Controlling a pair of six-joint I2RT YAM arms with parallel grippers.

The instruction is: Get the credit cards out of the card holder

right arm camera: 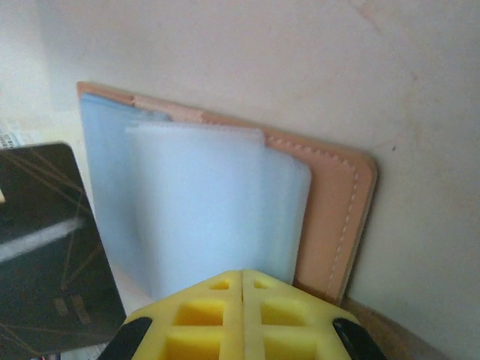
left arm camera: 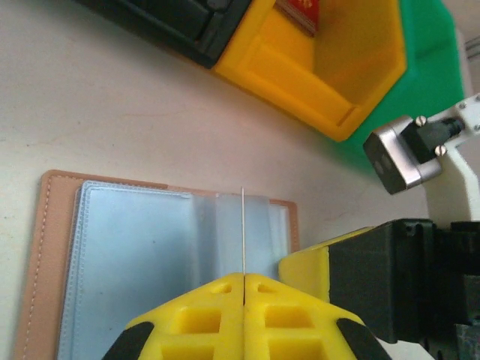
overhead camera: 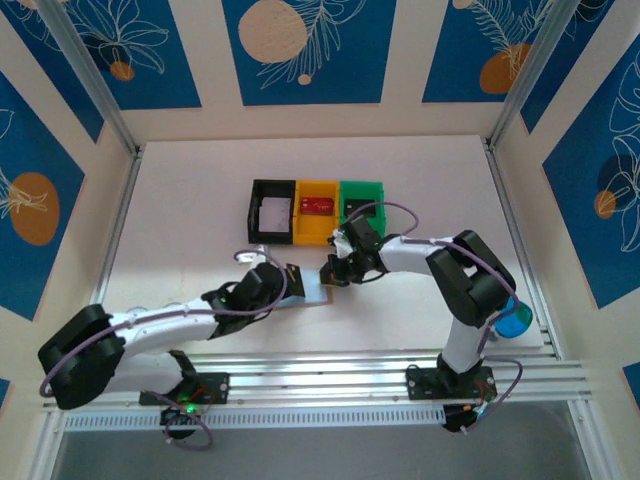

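The tan card holder (left arm camera: 52, 247) lies open on the table, its grey-blue clear pockets (right arm camera: 187, 210) facing up. My left gripper (left arm camera: 244, 276) is shut on a thin card seen edge-on (left arm camera: 243, 225) above the pockets. The same card shows in the right wrist view as a black credit card (right arm camera: 45, 247) with gold lines, raised beside the holder. My right gripper (right arm camera: 242, 274) is shut with nothing visible between its jaws, its tips at the holder's edge (left arm camera: 292, 225). From above, the two grippers (overhead camera: 280, 278) (overhead camera: 333, 270) meet over the holder (overhead camera: 308, 293).
Black bin (overhead camera: 272, 210), yellow bin (overhead camera: 305, 232) and green bin (overhead camera: 362, 190) stand in a row just behind the holder. A red card (overhead camera: 317, 205) lies in the yellow bin. A pale card (overhead camera: 257, 252) lies in the black bin.
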